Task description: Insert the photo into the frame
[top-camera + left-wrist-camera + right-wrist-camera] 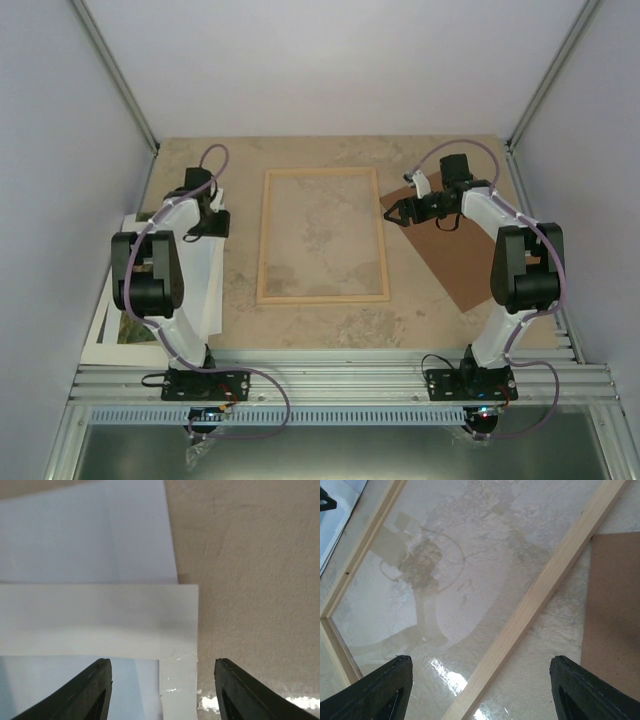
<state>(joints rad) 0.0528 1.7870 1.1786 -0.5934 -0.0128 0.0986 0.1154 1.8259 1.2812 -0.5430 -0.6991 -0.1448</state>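
The frame (322, 297), pale wood around a clear pane, lies flat in the middle of the table. The photo (128, 328) lies at the far left under my left arm, its near part reaching past the table's edge, white border and green-brown print showing. My left gripper (212, 226) hovers over its far right corner. In the left wrist view the jaws (162, 692) stand open above the white border (100, 620), gripping nothing. My right gripper (396, 213) is open just above the frame's right rail (545, 590), with its fingers (380, 690) on either side and apart from it.
A flat brown backing board (450, 255) lies at an angle to the right of the frame, under my right arm, and shows in the right wrist view as the backing board (615, 605). Grey walls and metal posts close in both sides. A metal rail runs along the near edge.
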